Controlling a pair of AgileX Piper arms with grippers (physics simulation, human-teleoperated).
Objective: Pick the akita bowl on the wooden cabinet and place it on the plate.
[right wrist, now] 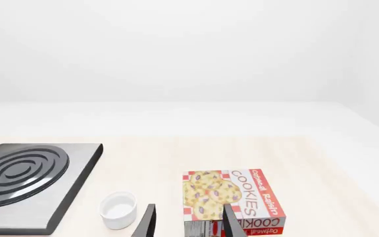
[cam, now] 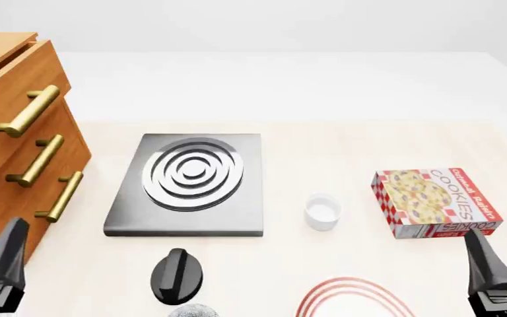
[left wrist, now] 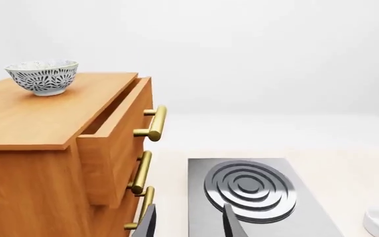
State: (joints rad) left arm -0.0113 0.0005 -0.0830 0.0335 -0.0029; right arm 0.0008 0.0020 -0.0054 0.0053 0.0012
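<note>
The akita bowl [left wrist: 43, 76], grey-white with a dark speckled pattern, stands upright on top of the wooden cabinet [left wrist: 38, 148], toward its far corner. It shows only in the left wrist view. My left gripper [left wrist: 189, 224] is open and empty, low beside the cabinet front and well short of the bowl. The plate [cam: 353, 290], white with red rings, lies at the front edge of the table, partly cut off. Over by the cookie box, my right gripper [right wrist: 186, 222] hangs open and holds nothing.
The cabinet's top drawer [left wrist: 114, 143] is pulled out a little. A grey slab with silver rings [cam: 187, 178] lies mid-table, with a black knob [cam: 176, 274] in front of it. A small white cup [cam: 322, 211] and a cookie box [cam: 434, 201] sit to the right.
</note>
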